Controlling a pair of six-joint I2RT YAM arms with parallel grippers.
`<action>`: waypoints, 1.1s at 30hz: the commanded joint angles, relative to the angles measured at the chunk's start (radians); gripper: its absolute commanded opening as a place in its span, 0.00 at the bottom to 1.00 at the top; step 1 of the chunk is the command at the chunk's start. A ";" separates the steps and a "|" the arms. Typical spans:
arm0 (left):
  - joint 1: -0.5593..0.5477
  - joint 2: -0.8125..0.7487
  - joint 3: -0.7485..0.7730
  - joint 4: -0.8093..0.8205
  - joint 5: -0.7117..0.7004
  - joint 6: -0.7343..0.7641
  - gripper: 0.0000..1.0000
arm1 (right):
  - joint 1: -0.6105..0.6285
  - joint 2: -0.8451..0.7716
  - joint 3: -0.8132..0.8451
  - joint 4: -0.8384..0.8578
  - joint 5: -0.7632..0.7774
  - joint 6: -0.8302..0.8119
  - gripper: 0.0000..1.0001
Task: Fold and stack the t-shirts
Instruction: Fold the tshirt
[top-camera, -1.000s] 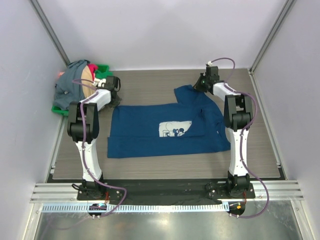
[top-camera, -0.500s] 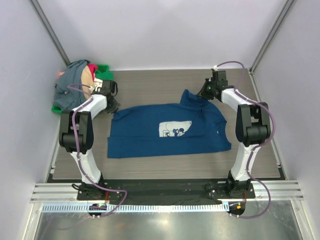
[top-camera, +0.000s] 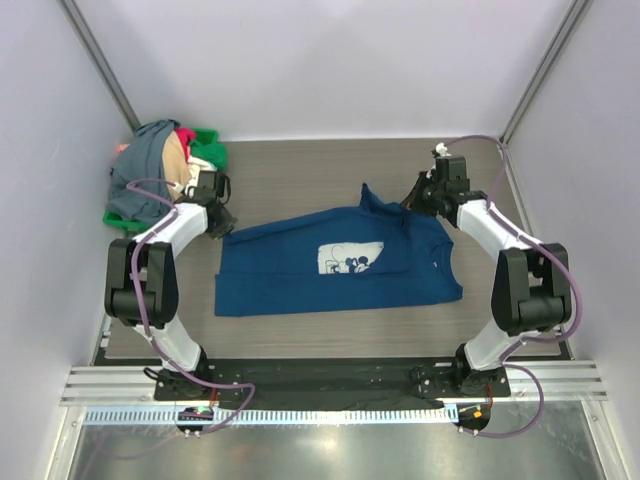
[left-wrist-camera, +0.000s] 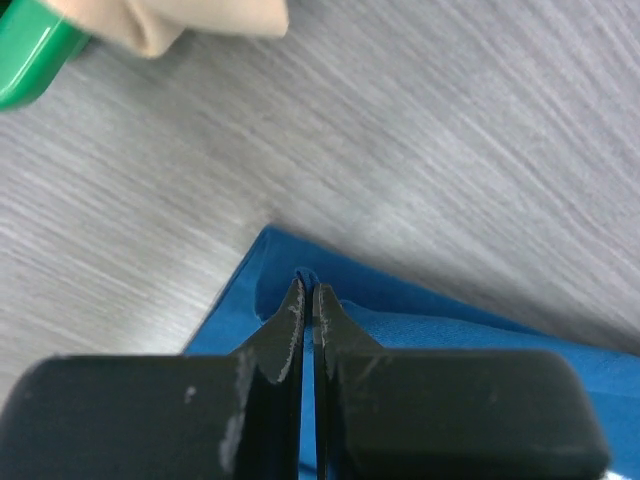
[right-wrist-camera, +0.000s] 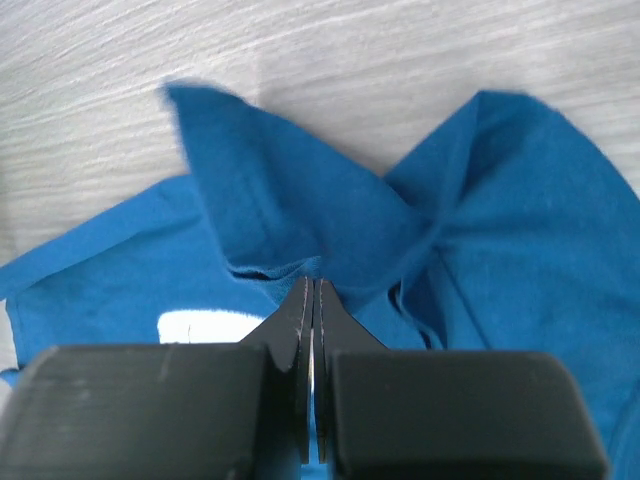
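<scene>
We see two grippers, both with jaws pressed together: the left gripper (left-wrist-camera: 308, 290) pinches the upper-left corner of the navy t-shirt (top-camera: 340, 262), and the right gripper (right-wrist-camera: 313, 285) pinches a raised fold at its upper-right edge. That one navy t-shirt lies spread, print up, in the middle of the worktop (top-camera: 300, 175). At the upper left of the top view a heap of t-shirts (top-camera: 150, 170) sits on one green tray (top-camera: 208, 137), showing grey, tan and pink cloth, though we cannot count them.
</scene>
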 joint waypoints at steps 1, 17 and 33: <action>0.004 -0.068 -0.032 0.024 0.001 0.000 0.00 | 0.005 -0.112 -0.025 -0.012 0.014 -0.024 0.01; 0.004 -0.177 -0.095 0.006 -0.037 0.012 0.00 | 0.005 -0.330 -0.160 -0.074 0.039 -0.010 0.01; 0.005 -0.161 -0.055 -0.008 -0.076 0.047 0.00 | 0.005 -0.547 -0.252 -0.176 0.052 0.042 0.01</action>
